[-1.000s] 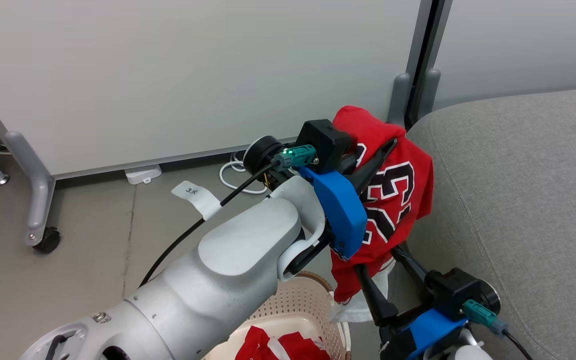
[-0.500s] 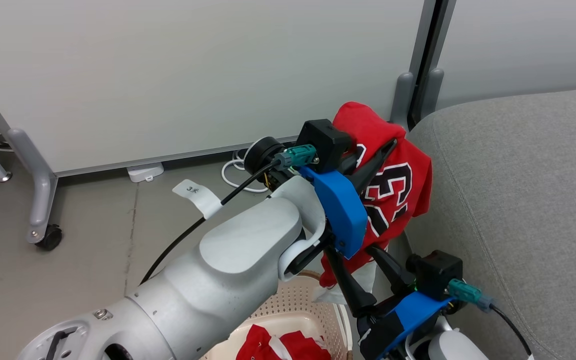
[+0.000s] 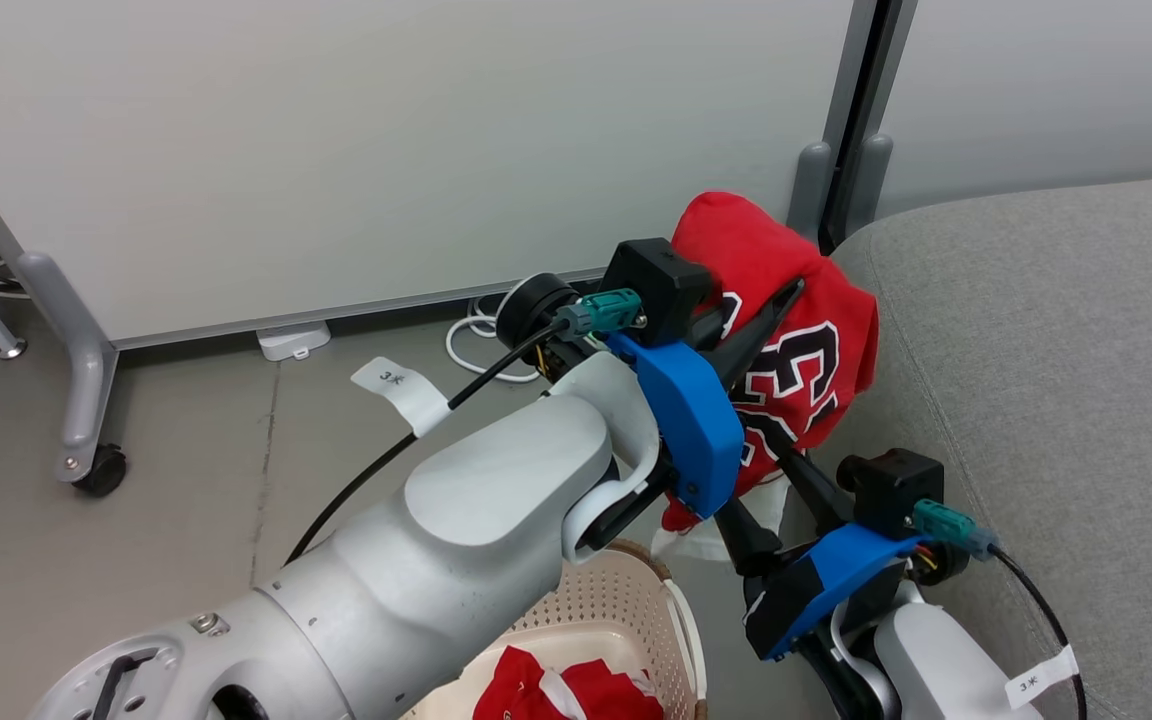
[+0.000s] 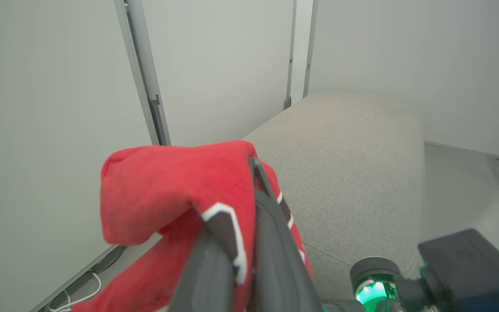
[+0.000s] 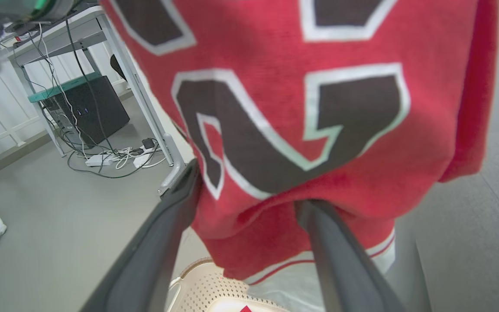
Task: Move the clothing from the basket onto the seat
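Red clothing (image 3: 746,240) hangs pinched tight in my left hand (image 3: 781,300), above the basket (image 3: 626,590) and beside the grey seat (image 3: 1056,350), with my right hand (image 5: 249,190) spread wide at its lower edge.

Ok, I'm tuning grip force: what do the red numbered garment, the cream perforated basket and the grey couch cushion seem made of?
Red numbered garment: soft matte knit, seemingly; it droops in folds. Cream perforated basket: probably rigid plastic; moulded hole rows. Grey couch cushion: woven upholstery, matte; fine weave, stitched seam.
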Motion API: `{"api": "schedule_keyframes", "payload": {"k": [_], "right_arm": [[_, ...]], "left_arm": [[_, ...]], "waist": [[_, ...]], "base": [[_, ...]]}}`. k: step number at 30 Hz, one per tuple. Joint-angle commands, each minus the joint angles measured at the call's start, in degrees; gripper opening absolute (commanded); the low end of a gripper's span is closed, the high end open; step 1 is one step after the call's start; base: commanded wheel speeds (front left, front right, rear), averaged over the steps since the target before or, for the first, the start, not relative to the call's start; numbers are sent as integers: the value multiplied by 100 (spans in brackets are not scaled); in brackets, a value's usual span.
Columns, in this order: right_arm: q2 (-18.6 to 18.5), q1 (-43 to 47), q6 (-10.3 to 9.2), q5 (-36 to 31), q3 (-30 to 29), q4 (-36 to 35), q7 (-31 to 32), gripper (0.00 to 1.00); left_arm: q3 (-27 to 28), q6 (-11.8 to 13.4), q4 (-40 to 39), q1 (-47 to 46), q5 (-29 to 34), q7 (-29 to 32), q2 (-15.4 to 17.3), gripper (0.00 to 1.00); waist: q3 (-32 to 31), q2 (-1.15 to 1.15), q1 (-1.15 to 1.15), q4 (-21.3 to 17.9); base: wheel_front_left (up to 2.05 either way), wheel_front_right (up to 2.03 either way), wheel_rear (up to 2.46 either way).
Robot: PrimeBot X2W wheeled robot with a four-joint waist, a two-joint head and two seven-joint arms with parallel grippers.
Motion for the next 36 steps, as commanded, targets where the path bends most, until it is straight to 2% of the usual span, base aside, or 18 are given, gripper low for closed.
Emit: {"api": "schedule_keyframes", "payload": {"k": [1,3,4,5,12,28,29,30,31,32,33,36], "right_arm": [[-15,-151,3,-82,-58,119,-50,100],[-15,-245,3,-158,-85,235,-69,48],[-15,-290,3,-234,-94,298,-75,35],[-15,-324,3,-290,-102,341,-96,0],[-15,-392,3,-606,-153,481,-90,0],[-15,-233,3,-789,-166,328,49,0],[-15,-225,3,-795,-169,314,55,0],[-15,-210,3,-811,-175,304,64,0],[-15,-197,3,-828,-176,294,76,0],[-15,-187,3,-834,-175,284,88,0],[-15,-181,3,-846,-175,275,97,0],[-15,-175,3,-853,-182,237,116,0]], "left_arm": [[-6,27,-20,-87,-42,-32,2,0],[-16,26,-23,-94,-65,-36,1,0],[-20,26,-23,-97,-66,-38,1,0],[-25,25,-22,-97,-64,-41,2,0],[-45,40,14,-105,-102,-50,1,0],[-76,51,61,-113,-86,-66,1,0],[-77,47,52,-113,-80,-81,1,16],[-76,41,47,-113,-77,-89,2,46],[-78,40,48,-117,-63,-98,2,83],[-79,40,55,-119,-54,-110,1,94],[-79,39,64,-116,-47,-117,1,100],[-82,54,89,-110,-46,-108,2,100]], "waist": [[6,0,0,-4],[8,0,0,-4],[7,0,0,-3],[5,0,0,-2],[-1,0,0,-5],[29,0,0,-16],[33,0,0,-19],[34,0,0,-20],[36,0,0,-23],[38,0,0,-28],[39,0,0,-34],[37,0,0,-49]], "base": [[0,0,0],[0,0,0],[0,0,0],[0,0,0],[0,0,0],[0,0,0],[0,0,0],[0,0,0],[0,0,0],[0,0,0],[0,0,0],[0,0,0]]}}
